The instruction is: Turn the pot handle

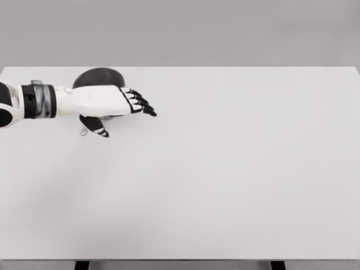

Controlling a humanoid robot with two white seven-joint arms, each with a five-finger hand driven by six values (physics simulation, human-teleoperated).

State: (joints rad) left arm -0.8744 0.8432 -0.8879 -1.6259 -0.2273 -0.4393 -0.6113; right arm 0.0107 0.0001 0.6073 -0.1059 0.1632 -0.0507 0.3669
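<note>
White worktop (225,185): plain pale slab filling nearly the whole head view, nothing on the near half.
Right arm: not in the shot at all, so this one's on the left side.
Left hand (121,104): comes in from the left edge, stretched out flat over the far-left part of the worktop, fingers (142,104) extended toward the right and the thumb hanging down on the near side. Looks open to me, not gripping anything.
Pot (98,76): dark round thing at the far-left, mostly hidden behind the hand and wrist, only its back arc shows.
Pot handle (84,131): small greyish bit poking out on the near side, just below the wrist and beside the thumb. Too small to be sure of the shape.
Key relation: handle seems to run from the pot toward the camera, so it lies under and slightly left of the palm, closest to the thumb.
My guess at next move: drop the hand and hook or pinch the handle, then sweep it round. Risk is shoving the whole pot instead.
</note>
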